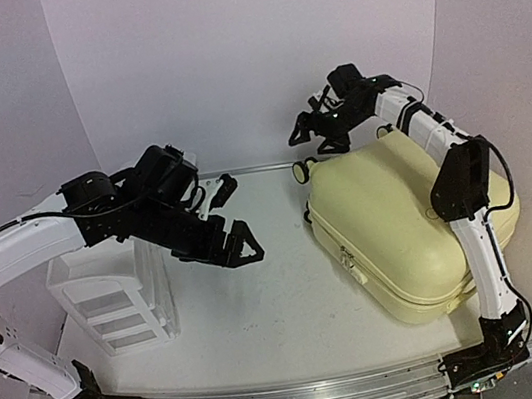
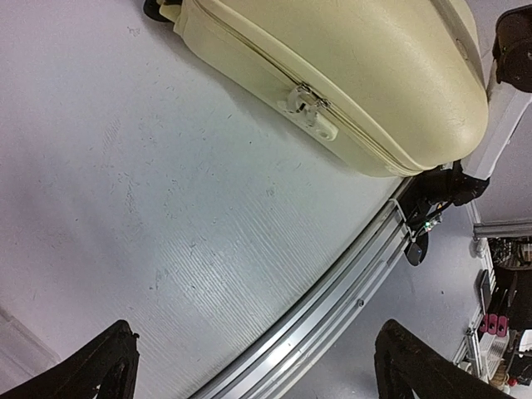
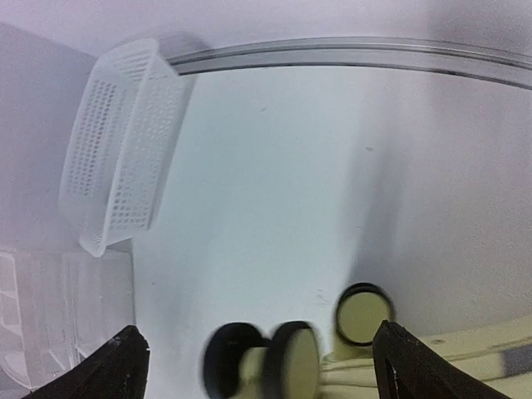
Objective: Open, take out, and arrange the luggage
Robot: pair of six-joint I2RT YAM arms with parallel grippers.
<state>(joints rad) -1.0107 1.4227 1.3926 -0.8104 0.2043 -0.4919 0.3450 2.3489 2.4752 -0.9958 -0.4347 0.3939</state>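
Luggage (image 1: 401,219) lies flat and zipped shut on the bench (image 1: 264,311), off to the right of the left hand (image 1: 232,217). Zipper pulls (image 2: 309,105) sit together on the seam. Opening not begun; every step is yet to do.

Left hand: spread wide, empty, over bare bench.

Farther back, right hand (image 1: 306,120): wide, empty, hovering above the luggage's wheels (image 3: 283,357), touching nothing.

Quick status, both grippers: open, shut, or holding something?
Left gripper: open, holding nothing.
Right gripper: open, holding nothing, near the wheel end of the luggage.
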